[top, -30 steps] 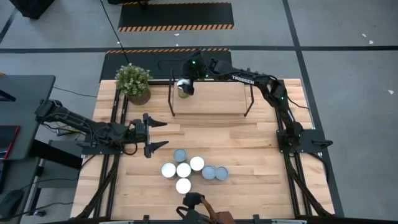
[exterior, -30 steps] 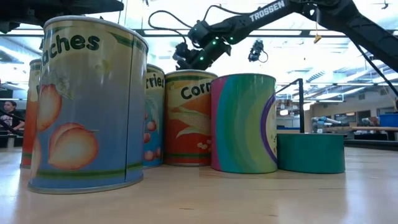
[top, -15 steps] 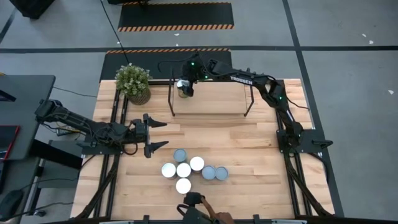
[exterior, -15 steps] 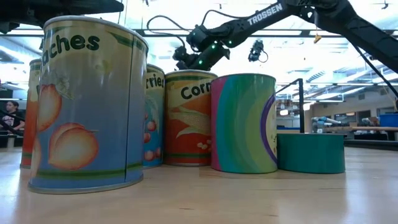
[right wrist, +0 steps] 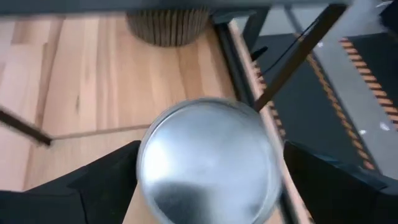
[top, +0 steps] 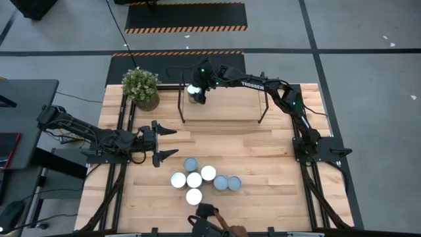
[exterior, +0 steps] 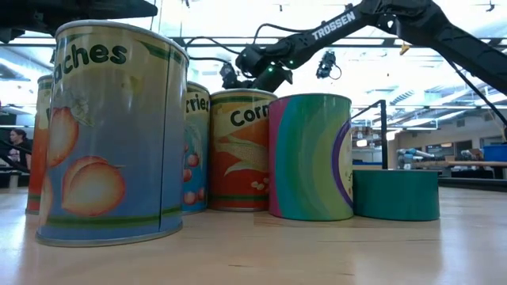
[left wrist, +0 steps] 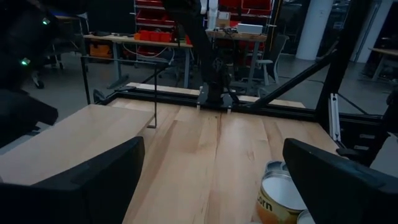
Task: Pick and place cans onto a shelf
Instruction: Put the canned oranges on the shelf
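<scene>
My right gripper (top: 196, 91) reaches over the far left corner of the shelf (top: 230, 104) and is open around a can with a silvery top (right wrist: 208, 162). Several more cans (top: 200, 180) stand upright in a cluster on the table near its near edge; the low view shows their labels close up (exterior: 111, 131). My left gripper (top: 166, 143) is open and empty at the table's left, just left of the cluster, with a corn can (left wrist: 280, 200) ahead of it. My right gripper has the can's round side wall (right wrist: 144, 180) between its two open fingers, one on each side, just under the top rim. The fingers (right wrist: 106, 180) come from above, pointing down. The can is upright over the shelf's left end; whether its base rests there I cannot tell.
A potted plant (top: 141, 87) stands at the far left corner, close to the shelf's left black end frame (top: 181, 99). The rest of the shelf's wooden surface and the table between shelf and cans show bare wood. A dark object (top: 209, 222) sits at the near edge.
My right gripper has come down a little toward the can over the shelf's left end. The can now sits more directly under the gripper.
</scene>
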You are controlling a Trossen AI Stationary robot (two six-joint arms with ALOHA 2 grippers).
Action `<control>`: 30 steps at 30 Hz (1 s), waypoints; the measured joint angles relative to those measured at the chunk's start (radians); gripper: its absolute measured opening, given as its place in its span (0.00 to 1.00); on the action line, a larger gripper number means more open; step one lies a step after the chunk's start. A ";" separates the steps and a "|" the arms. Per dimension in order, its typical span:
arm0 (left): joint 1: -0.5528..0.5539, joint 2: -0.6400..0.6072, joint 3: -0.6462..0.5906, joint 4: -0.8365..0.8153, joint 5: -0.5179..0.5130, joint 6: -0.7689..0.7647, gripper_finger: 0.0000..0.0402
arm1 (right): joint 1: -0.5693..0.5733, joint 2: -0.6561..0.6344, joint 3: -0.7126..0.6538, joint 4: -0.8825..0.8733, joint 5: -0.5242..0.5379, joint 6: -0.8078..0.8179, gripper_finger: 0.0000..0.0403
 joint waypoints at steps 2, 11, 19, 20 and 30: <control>0.000 0.000 0.000 0.000 0.000 0.000 0.97 | 0.001 0.000 0.000 -0.010 -0.011 -0.011 0.96; 0.000 0.000 0.000 0.000 0.000 0.001 0.97 | -0.038 0.000 0.000 -0.041 -0.185 -0.158 0.82; 0.000 0.000 0.000 -0.003 0.000 0.008 0.97 | -0.104 0.000 0.000 -0.075 -0.294 -0.262 0.84; 0.000 0.000 0.000 -0.004 0.000 0.010 0.97 | -0.109 0.000 0.000 -0.083 -0.319 -0.267 0.84; 0.000 0.000 0.000 -0.003 -0.006 -0.005 0.97 | -0.038 -0.003 0.001 -0.160 -0.389 -0.375 0.83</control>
